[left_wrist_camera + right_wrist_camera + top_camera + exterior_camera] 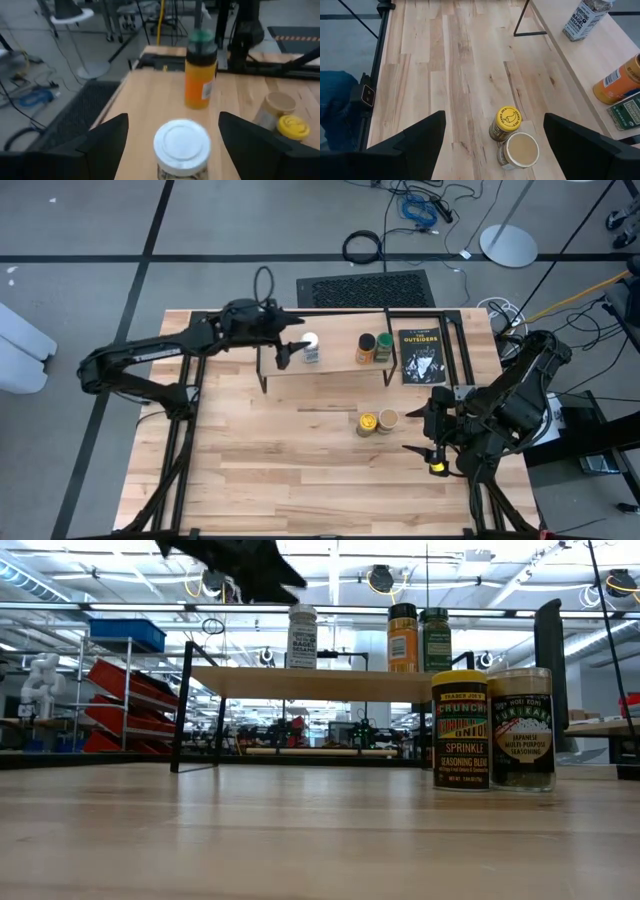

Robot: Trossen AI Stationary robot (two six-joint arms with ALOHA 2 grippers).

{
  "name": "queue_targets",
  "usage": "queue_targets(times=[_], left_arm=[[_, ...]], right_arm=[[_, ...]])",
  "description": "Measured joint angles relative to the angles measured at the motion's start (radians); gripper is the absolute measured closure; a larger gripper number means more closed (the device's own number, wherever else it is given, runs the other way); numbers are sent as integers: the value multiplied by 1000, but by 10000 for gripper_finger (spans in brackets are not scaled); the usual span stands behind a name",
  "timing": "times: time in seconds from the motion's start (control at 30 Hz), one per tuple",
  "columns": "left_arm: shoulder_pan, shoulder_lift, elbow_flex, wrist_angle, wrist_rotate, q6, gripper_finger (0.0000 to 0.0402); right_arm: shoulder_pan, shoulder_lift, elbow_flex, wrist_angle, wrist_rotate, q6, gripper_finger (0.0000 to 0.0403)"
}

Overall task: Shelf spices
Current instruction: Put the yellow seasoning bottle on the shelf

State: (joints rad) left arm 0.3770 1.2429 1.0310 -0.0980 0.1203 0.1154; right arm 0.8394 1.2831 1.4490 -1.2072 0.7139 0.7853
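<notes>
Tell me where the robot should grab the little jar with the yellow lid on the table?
Probably from above, around the round yellow lid of the small yellow-lidded cylindrical spice jar, which stands upright. The tan-lidded jar touches one side, so the fingers should close across the free sides. The open right end effector is closest.

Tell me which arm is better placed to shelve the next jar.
Probably right: the right gripper, open, is near the yellow-lidded jar and tan-lidded jar on the table. The left gripper is open by the white-lidded jar, already shelved.
</notes>
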Motion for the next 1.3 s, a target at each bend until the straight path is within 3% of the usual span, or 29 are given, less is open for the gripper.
queue_targets(times=[0.27,0.5,0.67,0.93,1.13,1.3], left_arm=[[-127,-136,26,-35,-36,-52,81],[-349,-119,26,72,-66,-106,81],[-476,-36,26,157,-188,-108,81],[-575,156,25,267,-384,-111,81],[-627,257,82,369,-395,-79,81],[-630,347,175,268,-398,-84,81]], right_arm=[[-3,0,0,-1,1,-12,78],[-24,0,0,-2,26,-26,78],[-48,0,0,-3,27,-31,78],[-76,7,0,-1,16,-38,78],[-75,31,0,-1,13,-50,78],[-76,46,0,3,13,-49,78]])
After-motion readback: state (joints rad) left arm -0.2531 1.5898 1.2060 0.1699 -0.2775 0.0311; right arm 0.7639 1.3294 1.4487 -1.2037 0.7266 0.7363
